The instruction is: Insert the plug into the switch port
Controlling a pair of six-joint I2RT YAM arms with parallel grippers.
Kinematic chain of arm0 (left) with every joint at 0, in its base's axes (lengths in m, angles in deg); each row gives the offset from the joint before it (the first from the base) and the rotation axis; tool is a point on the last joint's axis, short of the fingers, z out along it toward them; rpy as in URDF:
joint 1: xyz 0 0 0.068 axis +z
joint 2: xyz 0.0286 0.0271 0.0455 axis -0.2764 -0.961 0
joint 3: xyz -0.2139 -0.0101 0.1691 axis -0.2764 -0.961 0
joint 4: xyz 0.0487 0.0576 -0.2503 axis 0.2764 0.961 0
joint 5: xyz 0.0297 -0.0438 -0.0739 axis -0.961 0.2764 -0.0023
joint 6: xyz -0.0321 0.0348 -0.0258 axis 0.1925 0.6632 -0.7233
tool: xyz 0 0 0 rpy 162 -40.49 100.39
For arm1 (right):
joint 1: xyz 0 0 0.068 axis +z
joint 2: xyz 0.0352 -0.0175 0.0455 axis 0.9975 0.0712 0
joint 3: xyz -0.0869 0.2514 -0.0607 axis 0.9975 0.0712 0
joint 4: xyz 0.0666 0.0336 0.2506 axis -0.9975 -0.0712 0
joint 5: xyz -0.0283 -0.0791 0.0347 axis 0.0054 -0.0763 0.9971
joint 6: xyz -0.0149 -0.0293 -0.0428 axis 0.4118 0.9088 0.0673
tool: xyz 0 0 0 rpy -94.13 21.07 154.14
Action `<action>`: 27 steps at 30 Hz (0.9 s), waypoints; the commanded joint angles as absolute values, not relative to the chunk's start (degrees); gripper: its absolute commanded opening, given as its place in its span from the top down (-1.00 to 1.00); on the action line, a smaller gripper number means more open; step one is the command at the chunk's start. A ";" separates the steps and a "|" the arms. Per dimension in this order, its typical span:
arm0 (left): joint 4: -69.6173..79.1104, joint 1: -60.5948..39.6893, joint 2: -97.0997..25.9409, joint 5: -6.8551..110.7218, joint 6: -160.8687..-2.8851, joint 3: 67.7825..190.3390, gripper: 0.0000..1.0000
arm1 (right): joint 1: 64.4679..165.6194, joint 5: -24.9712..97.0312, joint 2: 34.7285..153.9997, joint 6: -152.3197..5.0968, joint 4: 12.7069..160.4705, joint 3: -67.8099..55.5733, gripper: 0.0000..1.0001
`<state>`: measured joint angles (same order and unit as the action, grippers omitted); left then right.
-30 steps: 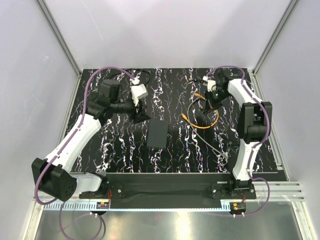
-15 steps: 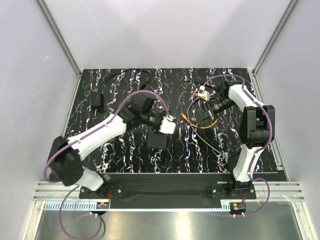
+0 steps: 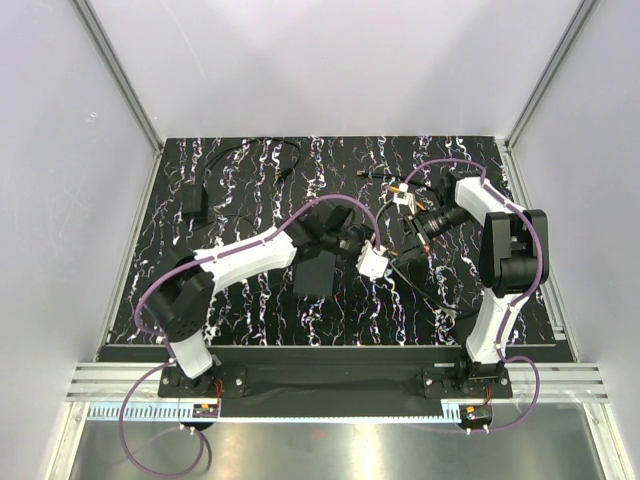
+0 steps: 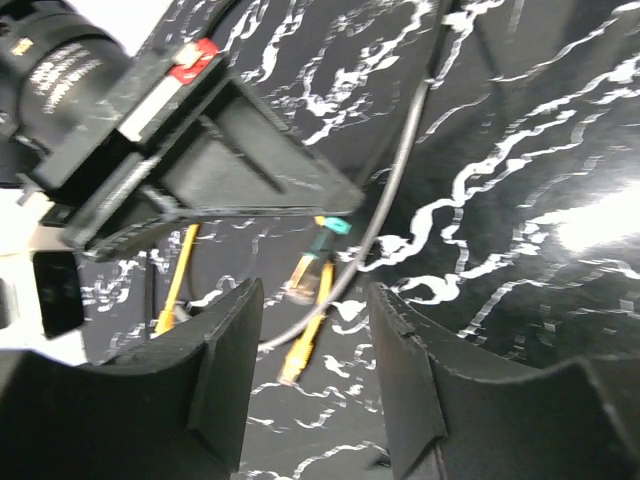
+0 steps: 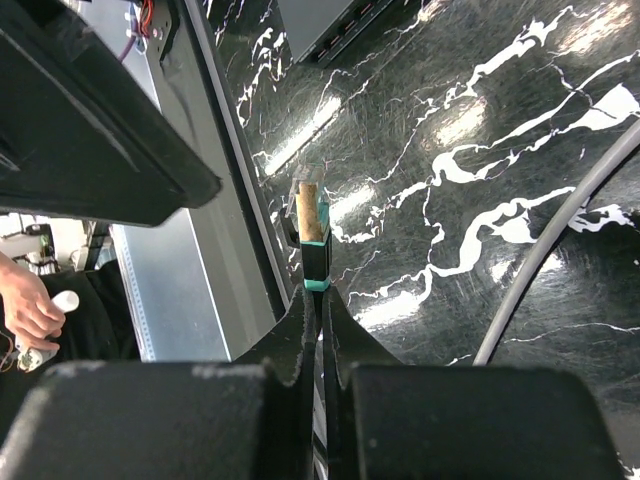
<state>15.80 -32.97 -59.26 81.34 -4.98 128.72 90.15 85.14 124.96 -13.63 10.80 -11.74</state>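
- The switch (image 3: 316, 270) lay flat, and as far as could be seen nothing was plugged into it yet.
- The left gripper (image 3: 374, 264) hovered just right of it, fingers wide apart and empty.
- The right gripper (image 5: 318, 298) pinched the teal-booted plug (image 5: 312, 235) tightly, near the switch but apart from it.

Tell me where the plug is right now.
In the right wrist view the plug is centre frame, pinched at the tips of the right hand, with the flat black box ahead of it at the top edge.
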 commanded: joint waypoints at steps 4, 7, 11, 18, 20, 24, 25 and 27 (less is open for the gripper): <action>10.98 -33.52 -63.00 80.15 -0.52 133.00 0.01 | 90.66 87.28 121.92 -10.28 -5.54 -10.64 1.00; 12.64 -33.52 -64.76 80.58 0.54 134.23 0.01 | 90.66 87.45 121.83 -10.20 -5.54 -10.55 1.00; 14.58 -33.70 -66.34 81.46 2.82 135.73 0.03 | 90.84 87.54 121.83 -10.28 -5.63 -10.55 1.00; 17.39 -33.70 -68.28 81.03 4.93 137.22 0.49 | 91.10 87.36 121.57 -9.93 -5.63 -10.64 1.00; 18.71 -33.70 -68.54 81.29 5.81 137.66 0.59 | 91.01 87.54 121.83 -9.93 -5.71 -11.08 1.00; 20.73 -33.70 -68.89 80.76 6.43 138.28 0.77 | 91.01 87.45 121.83 -10.02 -5.72 -12.22 0.91; 21.17 -33.70 -68.89 80.67 6.17 138.45 0.89 | 91.01 87.28 122.00 -10.28 -5.63 -12.57 0.80; 21.53 -33.61 -69.16 80.67 4.42 138.89 1.00 | 90.93 87.10 122.18 -10.55 -5.28 -13.80 0.47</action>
